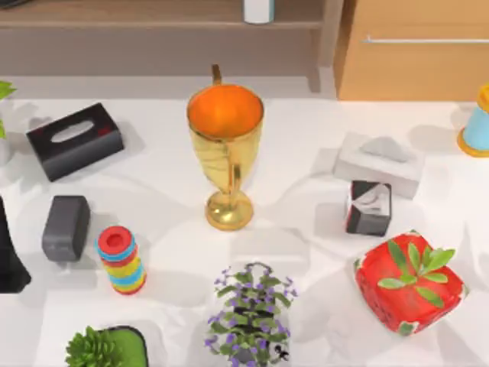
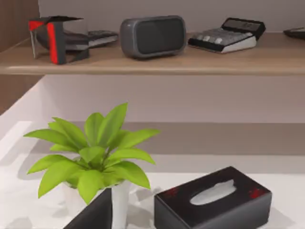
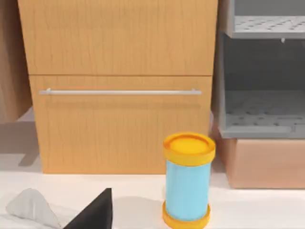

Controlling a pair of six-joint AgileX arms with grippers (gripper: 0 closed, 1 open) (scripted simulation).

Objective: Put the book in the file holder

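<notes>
A gold cup (image 1: 225,145) stands in the middle of the white surface (image 1: 306,130). A black tissue box (image 1: 75,141) lies to its left, a grey tissue box (image 1: 380,162) to its right. A red pot (image 1: 409,284) with green leaves sits near the right front. A striped ring stack (image 1: 120,260) stands beside a dark grey block (image 1: 66,227).

The white container (image 1: 258,11) on the back shelf is cut off by the top view's upper edge, so just its lower end shows. At the table's right edge a blue and yellow canister (image 1: 475,122) is half out of the top view. A green plant (image 1: 104,348) and a purple flower plant (image 1: 250,316) run off its lower edge. A dark shape (image 1: 11,256) at its left edge cannot be identified.
</notes>
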